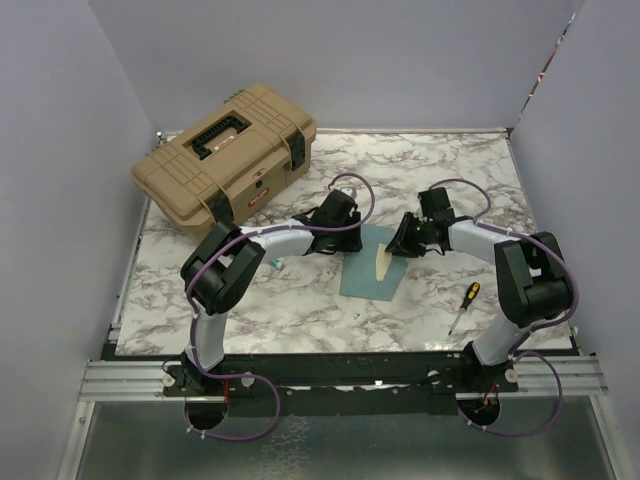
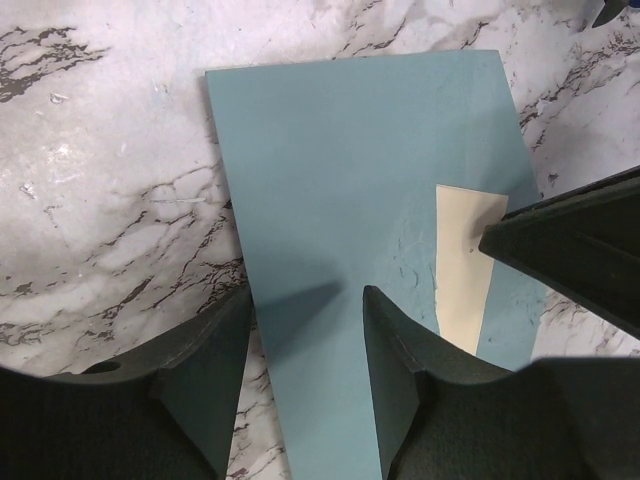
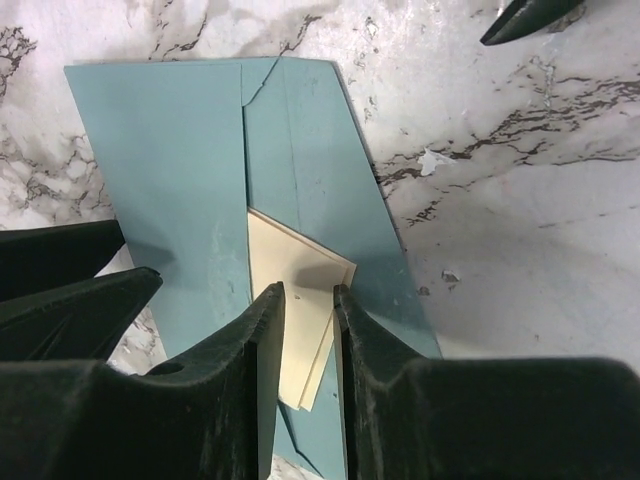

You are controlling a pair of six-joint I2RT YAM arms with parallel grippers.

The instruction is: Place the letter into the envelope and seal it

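While flat, envelope [image 1: 362,282] lengthwise near-to-far, letter [image 1: 383,262] likewise.

Tan toolbox [image 1: 225,150] blocking far-left corner, screwdriver [image 1: 463,305] lying near right arm base, left gripper [image 1: 352,222] and right gripper [image 1: 398,245] crowding teal envelope [image 1: 368,275] from both sides, open marble table [image 1: 290,310] front-left and far-right, walls [image 1: 60,150] enclosing three sides.

One envelope [image 1: 362,280], one letter [image 1: 384,262], one toolbox [image 1: 225,150], one screwdriver [image 1: 463,305], two arms [image 1: 275,240] [image 1: 480,240].
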